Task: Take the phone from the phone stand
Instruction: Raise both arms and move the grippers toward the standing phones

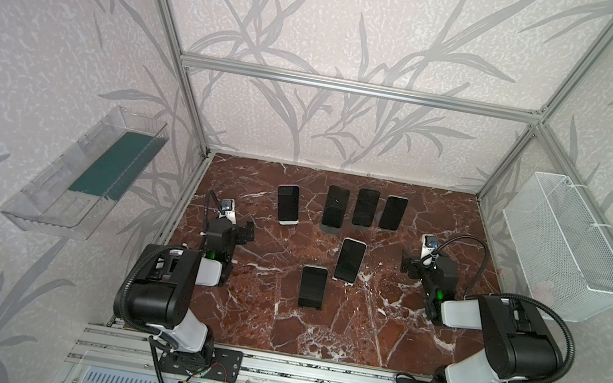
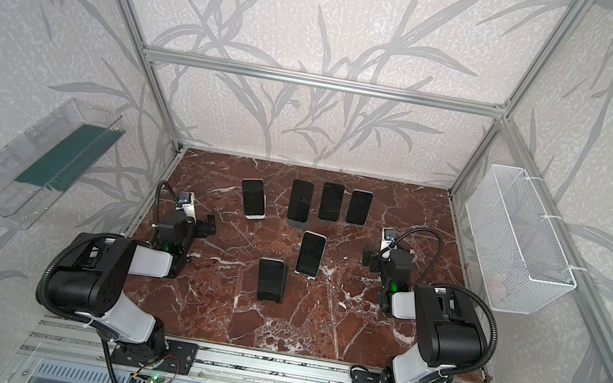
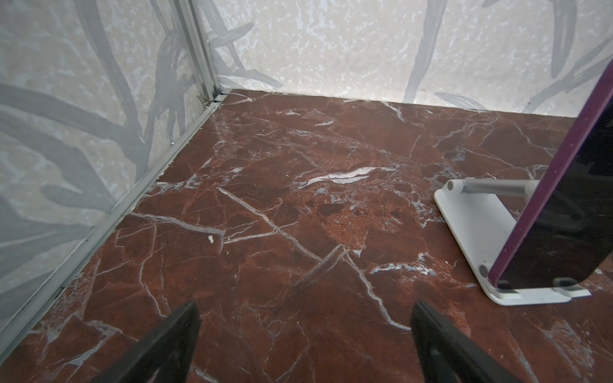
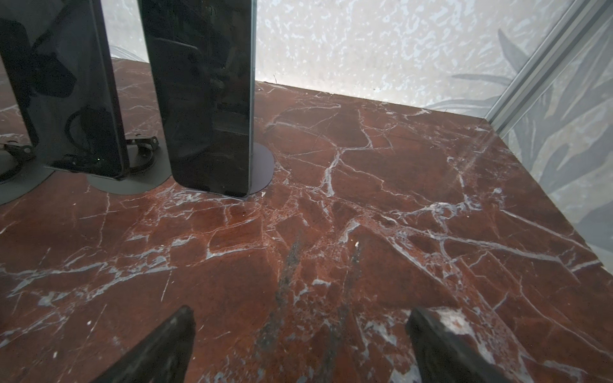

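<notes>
**A:** Status of left black gripper (image 3: pixel 305 308) and right black gripper (image 4: pixel 300 311)?
**B:** Both spread wide, empty.
**A:** Dark-screened phones (image 1: pixel 350 259)?
**B:** Six, propped on stands (image 3: pixel 471 225) across the red-brown marble tabletop (image 1: pixel 378 331), untouched.

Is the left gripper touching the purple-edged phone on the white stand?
Apart. The left wrist view shows bare marble between the open left gripper and the purple-edged phone.

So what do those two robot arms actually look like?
The left arm and right arm match: chunky black joints, white shells, a ribbed black cable, a green light near the wrist, and two black pointed fingers.
</notes>
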Robot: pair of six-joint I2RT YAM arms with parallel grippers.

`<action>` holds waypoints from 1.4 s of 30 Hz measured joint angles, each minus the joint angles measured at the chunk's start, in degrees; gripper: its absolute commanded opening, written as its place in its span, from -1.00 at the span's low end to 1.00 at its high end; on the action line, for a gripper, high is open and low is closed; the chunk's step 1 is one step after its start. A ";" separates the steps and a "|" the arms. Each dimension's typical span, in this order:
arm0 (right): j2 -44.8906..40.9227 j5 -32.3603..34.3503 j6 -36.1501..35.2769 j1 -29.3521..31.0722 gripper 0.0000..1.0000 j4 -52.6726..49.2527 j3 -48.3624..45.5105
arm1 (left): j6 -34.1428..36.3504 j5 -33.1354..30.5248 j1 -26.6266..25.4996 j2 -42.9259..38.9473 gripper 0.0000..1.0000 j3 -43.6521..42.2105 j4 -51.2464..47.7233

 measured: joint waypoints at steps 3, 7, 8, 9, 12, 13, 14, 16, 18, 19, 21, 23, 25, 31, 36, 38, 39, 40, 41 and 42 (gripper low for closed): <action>-0.52 -0.46 -0.04 0.02 0.98 -2.23 0.61 | 0.22 0.63 0.00 -5.38 0.98 3.06 -7.91; -5.81 -0.96 -0.26 0.13 0.98 -14.71 6.34 | 2.45 2.10 0.02 -13.90 0.98 7.34 -16.35; -8.11 -0.96 0.00 0.20 0.98 -17.64 8.33 | 2.60 2.27 0.02 -16.17 0.98 8.59 -18.82; -10.54 -0.94 1.09 0.26 0.98 -19.82 9.99 | 2.51 2.29 0.02 -18.36 0.98 10.16 -21.35; -17.40 -0.26 6.73 1.11 0.98 -28.39 15.65 | -2.40 1.31 0.02 -22.88 0.98 16.50 -29.86; -19.08 0.52 9.03 1.68 0.98 -33.40 19.10 | -4.79 0.98 0.02 -23.87 0.99 18.93 -32.52; -20.09 1.33 10.75 2.29 0.98 -38.47 23.08 | -7.23 1.31 0.02 -24.90 0.99 22.08 -36.04; -20.92 1.60 14.25 3.65 0.98 -47.84 31.69 | -10.27 3.10 0.04 -26.60 0.98 27.89 -41.66; -21.68 0.20 19.47 4.46 0.98 -55.39 39.06 | -12.55 5.57 0.09 -28.52 0.98 32.28 -44.78; -22.47 -0.63 22.75 4.55 0.98 -56.81 39.87 | -14.12 6.10 0.09 -29.70 0.98 33.16 -45.09; -25.05 -5.07 29.83 2.49 0.98 -57.24 37.00 | -18.12 6.75 0.15 -32.39 0.98 32.63 -44.48; -26.51 -10.64 36.06 -1.29 0.99 -55.32 30.99 | -21.22 7.52 0.59 -33.81 0.98 31.28 -43.30; -26.23 -13.92 40.19 -4.15 0.93 -54.97 25.55 | -23.30 8.72 0.94 -33.48 0.98 31.08 -42.88; -25.62 -14.25 41.75 -2.54 0.86 -66.27 27.39 | -28.37 11.34 0.94 -24.09 0.81 38.25 -49.35; -27.28 -7.82 39.69 3.61 0.82 -72.41 34.05 | -34.12 17.27 0.61 -17.44 0.78 39.39 -52.00; -27.19 -5.07 39.08 6.23 0.81 -74.64 35.39 | -35.98 18.84 -0.42 -16.48 0.78 38.29 -52.41; -27.08 -3.43 38.77 7.65 0.82 -75.91 35.71 | -36.79 19.45 -1.29 -16.37 0.76 37.53 -52.78; -26.95 -1.88 38.51 8.94 0.81 -77.15 35.91 | -37.24 19.96 -1.97 -16.37 0.74 37.05 -53.00; -26.75 -0.11 38.49 10.23 0.80 -78.55 36.02 | -37.70 20.61 -2.75 -16.37 0.72 36.72 -53.46; -26.49 1.57 38.58 11.58 0.75 -80.15 36.28 | -38.16 21.38 -3.54 -16.37 0.70 36.59 -53.75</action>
